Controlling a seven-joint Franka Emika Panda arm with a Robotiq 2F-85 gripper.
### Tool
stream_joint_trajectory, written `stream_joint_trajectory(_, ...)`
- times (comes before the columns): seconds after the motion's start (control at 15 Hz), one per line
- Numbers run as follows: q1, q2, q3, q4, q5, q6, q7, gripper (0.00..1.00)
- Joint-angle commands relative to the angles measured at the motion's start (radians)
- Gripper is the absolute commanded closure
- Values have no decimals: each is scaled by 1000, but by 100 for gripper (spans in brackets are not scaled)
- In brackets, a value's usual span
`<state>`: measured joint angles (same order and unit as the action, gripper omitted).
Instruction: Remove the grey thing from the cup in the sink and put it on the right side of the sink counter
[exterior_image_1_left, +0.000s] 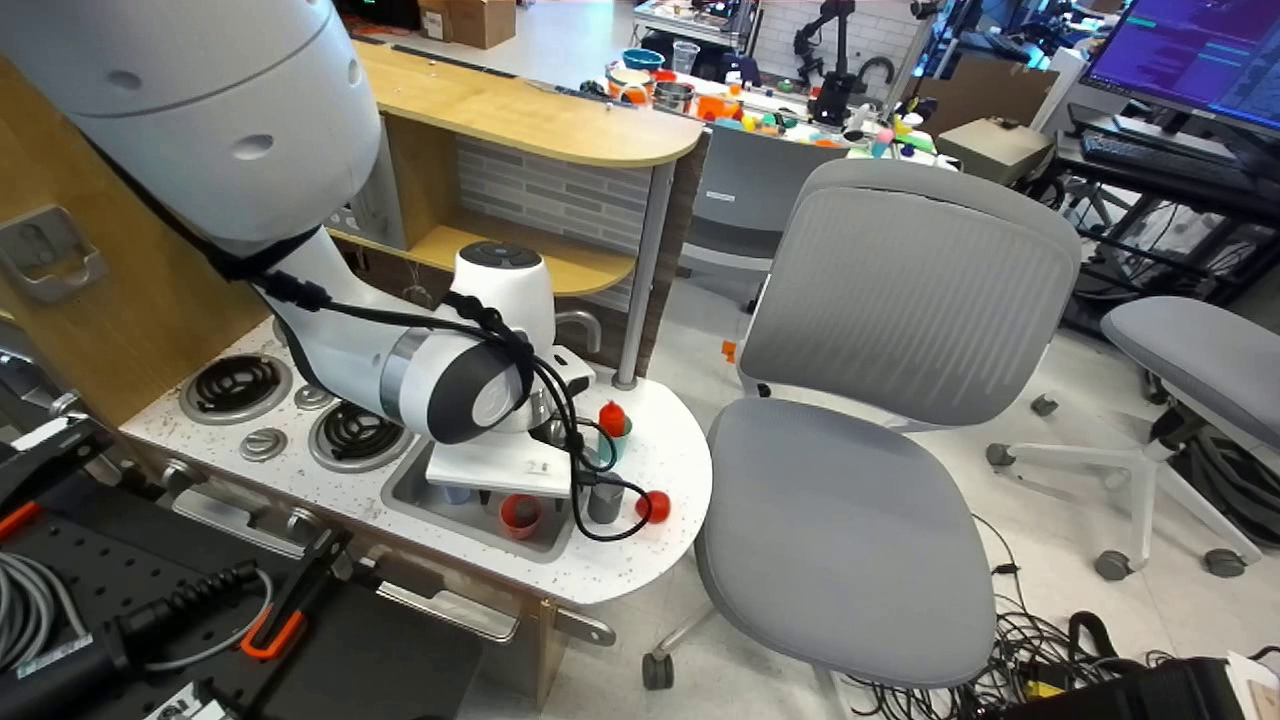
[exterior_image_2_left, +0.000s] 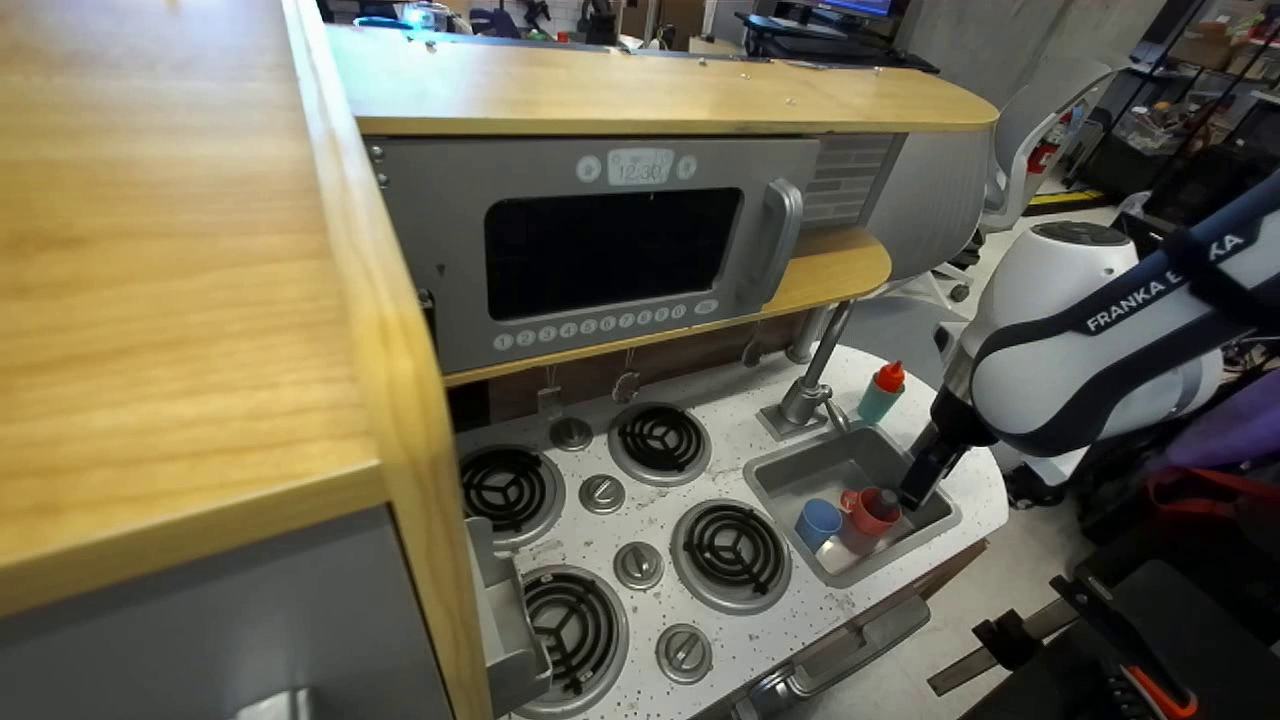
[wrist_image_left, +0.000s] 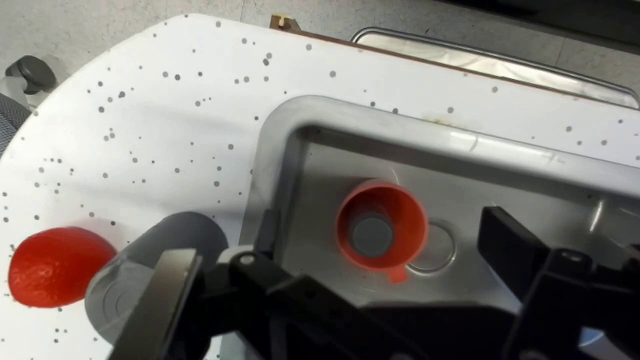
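Grey thing (wrist_image_left: 371, 236) was seen inside the red cup (wrist_image_left: 410, 225) in the sink (wrist_image_left: 425, 136); gripper (wrist_image_left: 382, 226) was held overhead, jaws spread wide apart; cup was framed between them in the wrist view.

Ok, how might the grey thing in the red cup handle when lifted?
The grey thing is probably stiff, given its clean round end. It may roll if laid sideways, looking cylindrical. Lifting could drag the red cup, whose wall surrounds it.

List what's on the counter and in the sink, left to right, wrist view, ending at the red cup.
Glossy red rounded object, grey cylindrical container, round red cup holding a grey cylindrical thing.
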<state>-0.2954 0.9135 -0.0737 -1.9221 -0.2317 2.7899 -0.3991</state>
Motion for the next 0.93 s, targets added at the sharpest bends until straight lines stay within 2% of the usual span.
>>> stream_joint_trajectory(0.0, -2, 62, 8, 74, 17, -20, 15, 0)
stream_joint_trajectory(0.87, 23, 150, 4, 158, 12, -31, 52, 0)
